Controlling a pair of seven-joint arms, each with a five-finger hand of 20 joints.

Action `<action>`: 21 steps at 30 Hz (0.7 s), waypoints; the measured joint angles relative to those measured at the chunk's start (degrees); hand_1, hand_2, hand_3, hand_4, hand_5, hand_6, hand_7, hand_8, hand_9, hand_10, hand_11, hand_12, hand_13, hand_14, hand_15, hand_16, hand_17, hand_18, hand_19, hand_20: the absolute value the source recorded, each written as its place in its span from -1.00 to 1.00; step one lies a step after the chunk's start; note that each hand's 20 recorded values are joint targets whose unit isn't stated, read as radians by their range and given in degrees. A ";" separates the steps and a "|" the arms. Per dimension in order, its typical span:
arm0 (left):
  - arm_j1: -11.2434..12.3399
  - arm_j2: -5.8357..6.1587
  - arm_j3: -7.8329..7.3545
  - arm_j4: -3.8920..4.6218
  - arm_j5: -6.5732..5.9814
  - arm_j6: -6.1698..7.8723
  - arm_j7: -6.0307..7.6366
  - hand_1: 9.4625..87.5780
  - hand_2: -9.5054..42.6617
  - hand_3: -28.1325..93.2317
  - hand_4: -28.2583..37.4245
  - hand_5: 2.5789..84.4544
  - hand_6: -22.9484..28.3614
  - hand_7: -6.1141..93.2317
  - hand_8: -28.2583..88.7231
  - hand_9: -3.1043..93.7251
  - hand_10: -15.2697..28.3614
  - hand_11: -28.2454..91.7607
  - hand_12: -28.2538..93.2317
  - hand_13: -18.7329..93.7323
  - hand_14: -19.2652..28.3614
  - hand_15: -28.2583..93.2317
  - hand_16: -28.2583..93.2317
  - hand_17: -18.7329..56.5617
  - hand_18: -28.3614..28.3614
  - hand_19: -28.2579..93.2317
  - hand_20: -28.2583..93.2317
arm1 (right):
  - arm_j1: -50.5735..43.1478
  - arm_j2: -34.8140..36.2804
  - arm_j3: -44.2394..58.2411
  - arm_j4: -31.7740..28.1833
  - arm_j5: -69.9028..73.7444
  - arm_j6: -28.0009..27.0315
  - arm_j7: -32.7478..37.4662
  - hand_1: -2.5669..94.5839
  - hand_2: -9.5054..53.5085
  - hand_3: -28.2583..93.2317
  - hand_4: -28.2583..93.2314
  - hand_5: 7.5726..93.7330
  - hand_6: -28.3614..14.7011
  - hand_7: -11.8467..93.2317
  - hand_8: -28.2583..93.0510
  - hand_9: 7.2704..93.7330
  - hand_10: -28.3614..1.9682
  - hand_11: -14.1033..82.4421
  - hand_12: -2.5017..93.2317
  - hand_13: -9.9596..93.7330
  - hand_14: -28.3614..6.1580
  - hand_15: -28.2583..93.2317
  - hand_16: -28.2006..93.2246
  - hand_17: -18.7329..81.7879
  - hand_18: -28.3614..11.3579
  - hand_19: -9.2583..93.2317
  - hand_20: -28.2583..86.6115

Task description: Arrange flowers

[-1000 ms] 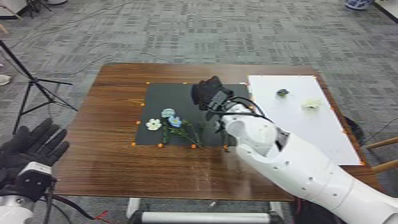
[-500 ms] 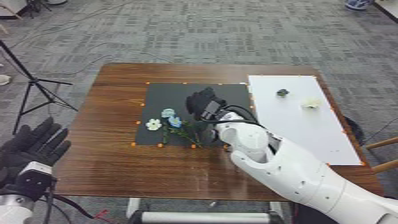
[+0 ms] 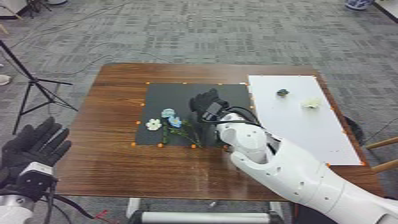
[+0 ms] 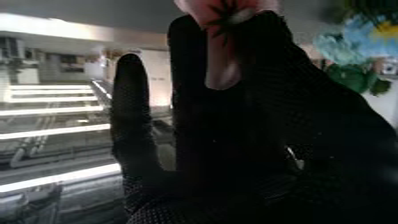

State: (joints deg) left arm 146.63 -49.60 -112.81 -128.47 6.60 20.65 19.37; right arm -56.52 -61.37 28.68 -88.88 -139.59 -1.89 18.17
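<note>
Change: right robot hand (image 3: 208, 104) has shifted lower over dark mat (image 3: 166, 92), mid-frame | state: narrow, seems pinching pink flower (image 4: 223, 62) | blue flowers (image 3: 174, 121) lie left of it | meaning: placing beside them is probably near | left robot hand (image 3: 34, 146): wide, lower left

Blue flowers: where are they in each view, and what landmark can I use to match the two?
Head view: blue flowers a little left of centre, on the black mat, beside the white flower.
Right wrist view: blue flowers in a corner, partly cut off by the picture's edge.
Shared landmark: the robot's right hand, near them in both.
</note>
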 measured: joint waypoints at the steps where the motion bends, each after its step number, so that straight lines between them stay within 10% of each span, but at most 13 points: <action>1: 0.00 -0.05 -0.01 0.00 0.07 0.00 -0.05 -0.34 -0.34 0.58 -0.80 -0.11 0.15 -0.63 -0.65 -0.28 0.25 -0.25 -0.31 -0.27 0.36 -0.13 -0.55 -0.58 0.39 -0.24 -0.33 | -0.06 -0.04 0.12 -0.04 0.05 -0.37 0.26 0.17 -1.00 0.67 -1.00 0.23 0.32 -0.40 -0.76 0.33 0.09 -0.30 -0.59 0.31 0.19 0.23 -0.02 -0.18 -0.65 0.49 -0.03; 11: 0.01 -0.50 -0.46 -0.05 2.51 0.28 -1.71 -0.23 -0.51 0.55 -0.63 -0.13 0.13 -0.58 -0.67 -0.29 0.22 -0.23 -0.31 -0.26 0.32 -0.12 -0.56 -0.57 0.39 -0.24 -0.33 | -0.70 -0.36 2.45 -1.63 1.12 -3.48 1.11 0.06 -1.00 0.77 -1.00 0.18 0.27 -0.43 -0.75 0.26 0.03 -0.33 -0.62 0.28 0.03 0.28 -0.14 -0.20 -0.66 0.47 -0.06; 21: 0.07 -0.40 -0.37 -0.07 0.71 0.35 -0.80 -0.33 -0.39 0.54 -0.68 -0.13 0.15 -0.60 -0.67 -0.29 0.24 -0.23 -0.31 -0.27 0.33 -0.12 -0.55 -0.58 0.39 -0.24 -0.33 | -1.30 0.26 3.25 -6.18 2.78 -5.14 1.18 0.01 -1.00 0.76 -1.00 0.16 0.25 -0.45 -0.75 0.25 -0.01 -0.34 -0.62 0.28 -0.04 0.32 -0.22 -0.21 -0.68 0.47 -0.06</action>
State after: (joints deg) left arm 146.70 -50.00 -113.18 -128.54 7.31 21.00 18.57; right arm -57.82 -61.11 31.93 -95.06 -136.81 -7.03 19.35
